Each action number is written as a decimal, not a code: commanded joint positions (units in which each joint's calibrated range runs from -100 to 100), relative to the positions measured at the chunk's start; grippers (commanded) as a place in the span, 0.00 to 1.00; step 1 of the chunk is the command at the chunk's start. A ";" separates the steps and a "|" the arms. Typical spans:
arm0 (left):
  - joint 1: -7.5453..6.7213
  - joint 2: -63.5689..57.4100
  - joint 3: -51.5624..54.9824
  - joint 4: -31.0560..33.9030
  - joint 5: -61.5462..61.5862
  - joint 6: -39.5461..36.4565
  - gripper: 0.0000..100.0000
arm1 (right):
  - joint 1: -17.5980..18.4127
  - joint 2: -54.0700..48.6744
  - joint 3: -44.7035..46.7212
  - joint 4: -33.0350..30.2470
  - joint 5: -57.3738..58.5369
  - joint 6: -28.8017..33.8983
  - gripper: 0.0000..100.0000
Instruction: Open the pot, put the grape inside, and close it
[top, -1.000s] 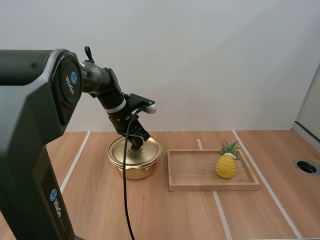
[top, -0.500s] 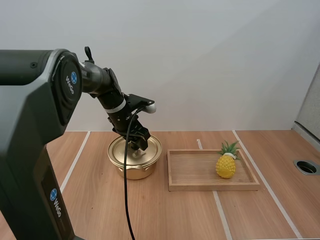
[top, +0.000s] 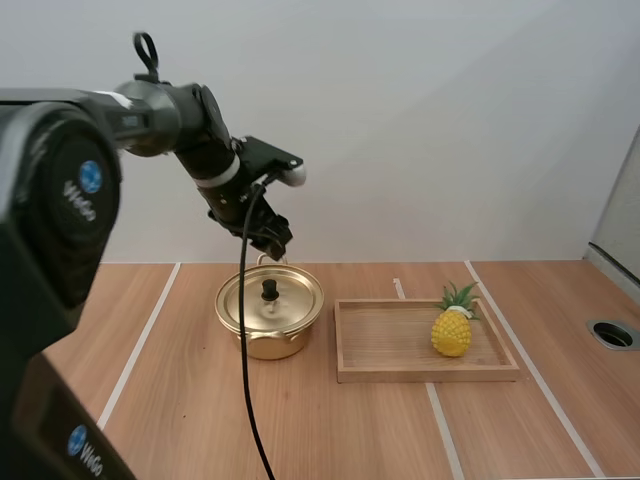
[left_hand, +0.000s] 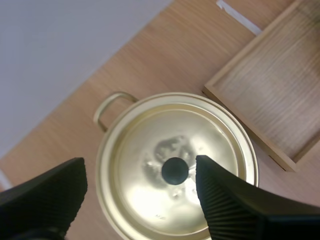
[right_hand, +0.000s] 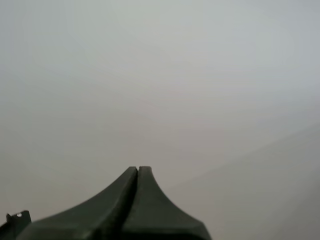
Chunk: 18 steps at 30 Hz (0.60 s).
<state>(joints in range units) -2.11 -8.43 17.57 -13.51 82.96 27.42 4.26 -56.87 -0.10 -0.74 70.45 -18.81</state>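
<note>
Wooden table (top: 350, 430) is lying beneath my left gripper (left_hand: 137, 172), jaws spread above the knob (left_hand: 175, 170) — nearer one finger — of the lid (left_hand: 150, 135) closing the pot (top: 268, 342); beyond, a pineapple (top: 452, 330), no grape, is standing in the tray (top: 400, 372). Descending off-centre risks a finger striking the knob. My right gripper (right_hand: 137, 172) is resting, jaws pressed together.

Lab-style test bench, tape-lined wooden table (top: 350, 430), plain wall (top: 450, 120)

Lid (top: 292, 298) on pot (top: 266, 345); pot left of tray (top: 385, 342); pineapple (top: 452, 331) in tray.
</note>
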 joint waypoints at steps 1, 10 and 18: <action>0.06 -6.27 -3.41 2.37 0.10 -2.10 1.00 | -0.17 -0.70 -0.62 -0.07 -1.89 0.37 0.00; 0.06 -21.77 -18.36 3.89 -5.53 -12.11 1.00 | -0.17 -2.08 -0.62 -0.07 -3.97 0.55 0.00; 0.06 -32.73 -27.18 3.89 -13.97 -16.47 1.00 | -0.17 -3.36 -0.62 -0.07 -5.77 0.55 0.00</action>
<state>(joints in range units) -2.11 -37.94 -7.40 -9.66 72.91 12.52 4.26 -59.19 -0.12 -0.74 67.15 -18.72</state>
